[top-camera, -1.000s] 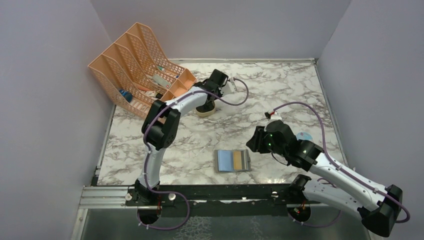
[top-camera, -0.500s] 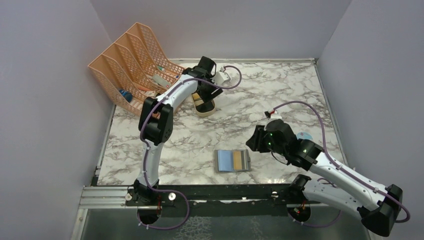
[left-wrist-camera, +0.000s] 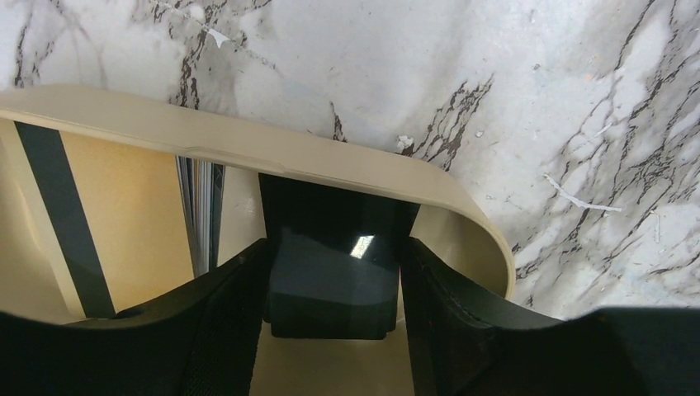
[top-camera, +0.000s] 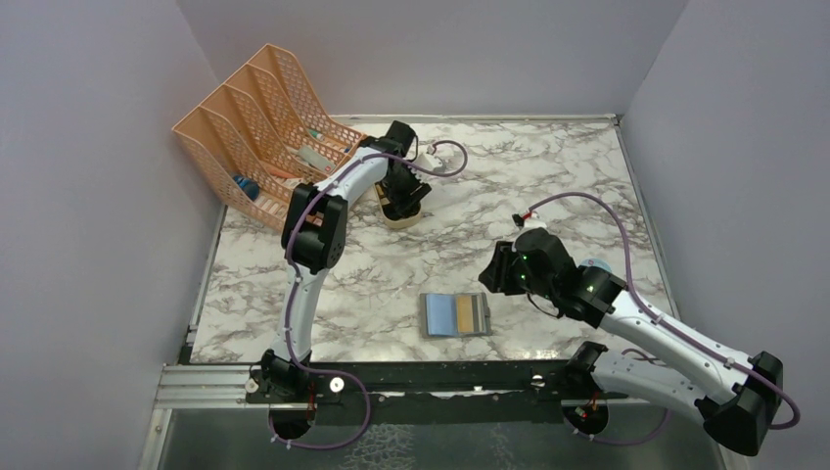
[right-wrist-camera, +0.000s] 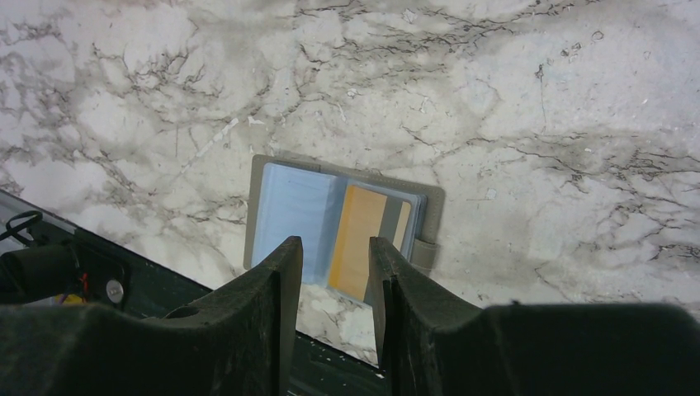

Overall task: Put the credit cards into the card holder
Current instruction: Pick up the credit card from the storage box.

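The card holder [top-camera: 456,314] lies open near the front edge, with blue-grey pockets and an orange card [top-camera: 464,314] in its right half; it also shows in the right wrist view [right-wrist-camera: 297,214]. My right gripper [top-camera: 492,274] hovers just right of it, open and empty [right-wrist-camera: 334,245]. My left gripper [top-camera: 404,194] reaches down into the tan oval tray [top-camera: 399,219]. In the left wrist view its jaws [left-wrist-camera: 334,247] are closing on both side edges of a black credit card [left-wrist-camera: 330,285]. A tan card with a black stripe [left-wrist-camera: 124,223] and several card edges [left-wrist-camera: 200,214] sit beside it.
A large peach mesh file rack [top-camera: 264,127] with small items stands at the back left, close to the tray. A pale blue object [top-camera: 594,264] peeks out behind my right arm. A black rail [top-camera: 411,377] runs along the front edge. Grey walls enclose the marble table [top-camera: 548,176].
My left gripper has turned and lowered into the tray. My right gripper has shifted slightly. The card holder has not moved.
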